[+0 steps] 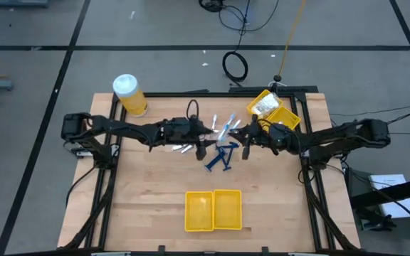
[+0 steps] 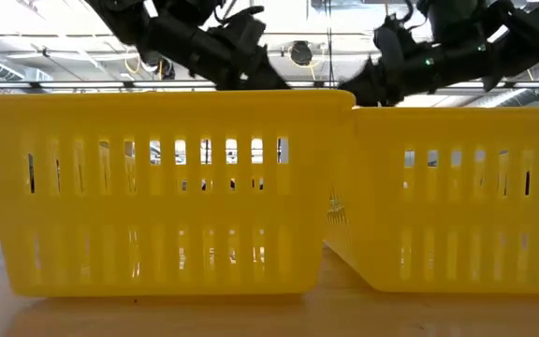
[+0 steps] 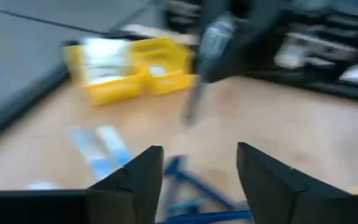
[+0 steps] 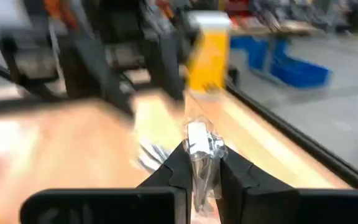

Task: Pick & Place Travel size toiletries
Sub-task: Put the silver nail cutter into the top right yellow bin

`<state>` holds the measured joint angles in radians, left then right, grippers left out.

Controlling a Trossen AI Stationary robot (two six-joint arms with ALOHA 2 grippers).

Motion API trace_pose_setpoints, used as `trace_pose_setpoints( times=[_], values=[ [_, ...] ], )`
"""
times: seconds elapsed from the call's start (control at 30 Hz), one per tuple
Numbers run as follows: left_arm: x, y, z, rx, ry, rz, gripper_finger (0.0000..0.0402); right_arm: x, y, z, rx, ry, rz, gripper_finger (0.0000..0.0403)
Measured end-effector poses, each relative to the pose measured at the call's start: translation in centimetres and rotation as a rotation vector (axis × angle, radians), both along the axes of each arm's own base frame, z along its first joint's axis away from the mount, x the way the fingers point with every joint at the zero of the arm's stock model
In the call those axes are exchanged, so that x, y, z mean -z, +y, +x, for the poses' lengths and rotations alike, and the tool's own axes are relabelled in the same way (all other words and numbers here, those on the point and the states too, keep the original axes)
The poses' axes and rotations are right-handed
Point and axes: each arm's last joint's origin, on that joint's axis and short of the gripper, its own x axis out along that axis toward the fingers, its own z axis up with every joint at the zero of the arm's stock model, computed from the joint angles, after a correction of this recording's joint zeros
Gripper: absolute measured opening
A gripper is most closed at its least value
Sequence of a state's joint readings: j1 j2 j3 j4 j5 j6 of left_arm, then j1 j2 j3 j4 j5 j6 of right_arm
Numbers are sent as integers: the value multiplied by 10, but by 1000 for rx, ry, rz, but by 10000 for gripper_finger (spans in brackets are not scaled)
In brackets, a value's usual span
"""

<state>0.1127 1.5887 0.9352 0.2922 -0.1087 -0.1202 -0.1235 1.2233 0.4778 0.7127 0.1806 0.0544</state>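
Right gripper point(image 4: 199, 171): we see its fingers clamped on a clear packet point(image 4: 201, 152) with a white bit inside, held upright between the tips, above the middle of the table.
Left gripper point(image 3: 197, 180): we see its fingers spread apart with nothing between them, poised over the dark blue razors point(image 1: 221, 156).
Between the two grippers: in the overhead view they sit near each other, the razors and light sticks point(image 1: 226, 128) crowded beneath them.
Other pieces: small silvery bits point(image 1: 181, 148) lie just left of the razors.
Far-right corner: a yellow bin point(image 1: 287, 117) holds white packets and sits close to the table edge.
Near edge: two more yellow bins stand apart from the pile, bare wood all round them.
Far-left corner: a yellow jar point(image 1: 129, 95) with a white lid.
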Motion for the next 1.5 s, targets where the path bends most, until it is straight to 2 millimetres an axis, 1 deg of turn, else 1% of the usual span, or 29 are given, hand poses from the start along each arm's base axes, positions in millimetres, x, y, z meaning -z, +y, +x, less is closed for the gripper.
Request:
trace_pose_setpoints(
  times=[0.1, 0.23, 0.4, 0.5, 0.6, 0.7, 0.83, 0.93, 1.1, 1.5],
  values=[
    [-5, 5, -10, -179, 77, 109, 227, 1, -4, -12, 104, 108, -10, 27],
    [-1, 12, -19, -348, 181, 186, 233, 1, -9, -33, 289, 254, -39, 27],
    [10, 26, -24, -423, 257, 142, 228, 2, -15, -62, 529, 388, -39, 27],
    [16, 35, -27, -465, 282, 107, 220, 3, -19, -77, 649, 432, -11, 31],
    [19, 42, -29, -497, 298, 89, 211, 6, -24, -89, 715, 467, 45, 40],
    [23, 49, -28, -514, 301, 86, 202, 12, -28, -98, 778, 520, 98, 38],
    [27, 54, -27, -520, 300, 58, 192, 18, -33, -108, 860, 571, 162, 35],
    [32, 56, -27, -529, 315, 41, 187, 20, -36, -112, 897, 578, 201, 45],
    [34, 56, -27, -527, 318, 27, 187, 21, -39, -114, 920, 571, 235, 81],
    [34, 56, -27, -525, 319, 24, 186, 21, -40, -115, 938, 559, 248, 171]
  ],
)
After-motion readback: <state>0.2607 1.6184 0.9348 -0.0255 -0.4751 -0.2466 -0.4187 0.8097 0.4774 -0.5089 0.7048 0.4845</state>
